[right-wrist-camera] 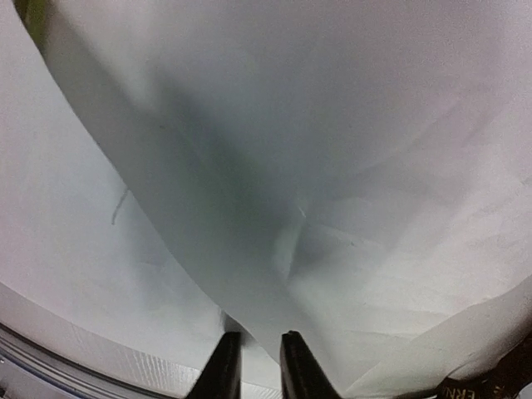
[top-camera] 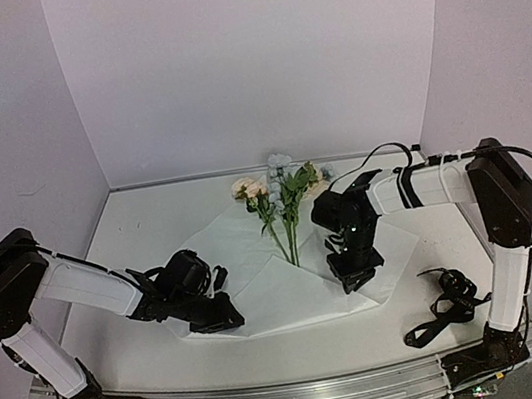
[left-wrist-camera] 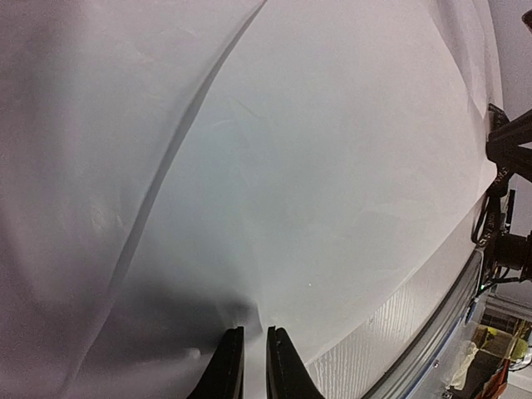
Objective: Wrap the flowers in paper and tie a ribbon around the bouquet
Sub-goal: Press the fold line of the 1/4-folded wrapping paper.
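The paper (top-camera: pixel 291 292) lay as a thin, white, faintly see-through sheet across the middle of the table (top-camera: pixel 141 240). It was creased into broad flat facets, with one flap folded over toward the centre. On its far part rested the flowers (top-camera: pixel 281 197). Their thin green stems ran down onto the sheet, and their peach and pale blue-grey blooms with green leaves pointed toward the back wall. The ribbon (top-camera: pixel 449 302), narrow and black, sat in a loose tangle on the bare table to the right of the sheet, near my right arm's base.

My left gripper (top-camera: pixel 226 317) was low at the near left edge of the sheet. Only its wrist camera showed the detail. The two dark fingers were drawn nearly together and the paper puckered into a small dimple right at their tips, pinched between them. A ribbed pale strip of the table's edge ran just past them.

My right gripper (top-camera: pixel 351 275) stood over the right part of the sheet, beside the stems. From above the jaws were hidden. The wrist view showed a slim gap between the fingers, with a shadowed fold of paper rising from it like a tent. Whether they were clamping that fold I could not tell. That same view caught pale lettering on the ribbon in its corner.
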Controlling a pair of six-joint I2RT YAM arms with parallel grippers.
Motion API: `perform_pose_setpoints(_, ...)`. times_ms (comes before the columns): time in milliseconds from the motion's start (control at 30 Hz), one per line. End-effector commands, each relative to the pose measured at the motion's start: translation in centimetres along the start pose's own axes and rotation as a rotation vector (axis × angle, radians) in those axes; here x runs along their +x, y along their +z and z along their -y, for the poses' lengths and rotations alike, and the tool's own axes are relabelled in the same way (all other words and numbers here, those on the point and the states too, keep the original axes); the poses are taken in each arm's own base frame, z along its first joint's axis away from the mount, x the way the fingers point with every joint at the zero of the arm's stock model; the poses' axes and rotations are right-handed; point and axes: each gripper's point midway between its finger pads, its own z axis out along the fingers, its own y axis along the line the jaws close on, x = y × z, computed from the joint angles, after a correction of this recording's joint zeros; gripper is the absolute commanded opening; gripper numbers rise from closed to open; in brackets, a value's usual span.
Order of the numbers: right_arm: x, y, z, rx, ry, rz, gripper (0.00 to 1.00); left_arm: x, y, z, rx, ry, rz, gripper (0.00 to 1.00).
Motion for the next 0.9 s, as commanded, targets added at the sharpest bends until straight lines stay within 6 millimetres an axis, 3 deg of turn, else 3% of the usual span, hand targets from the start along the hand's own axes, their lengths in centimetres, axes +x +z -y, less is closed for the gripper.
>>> perform_pose_setpoints(0,0.7,-3.2,0.4,0.026,-0.017,0.041,0.33,0.1,0.1,-1.0,-0.048,-0.011,0.002,0.11)
perform_pose_setpoints(100,1.2,-4.7,-0.2,0.018,-0.017,0.086,0.45,0.1,0.1,-1.0,-0.049,-0.014,0.005,0.11)
perform_pose_setpoints(300,0.9,-5.5,-3.9,-0.020,-0.019,0.181,0.47,0.0,0.1,-0.8,-0.043,-0.011,0.010,0.11)
perform_pose_setpoints(500,-1.4,-2.6,-11.3,-0.229,0.089,0.216,0.34,0.0,0.1,-0.9,-0.043,-0.014,0.013,0.11)
perform_pose_setpoints(600,-2.6,-1.1,-13.9,-0.283,0.112,0.250,0.25,0.0,0.1,-0.9,-0.041,-0.015,0.016,0.11)
perform_pose_setpoints(733,-3.3,0.8,-15.3,-0.314,0.152,0.267,0.21,0.0,0.0,-1.0,-0.042,-0.016,0.021,0.11)
perform_pose_setpoints(867,-2.7,2.2,-14.2,-0.286,0.182,0.273,0.17,0.2,0.0,-1.4,-0.052,-0.019,0.019,0.11)
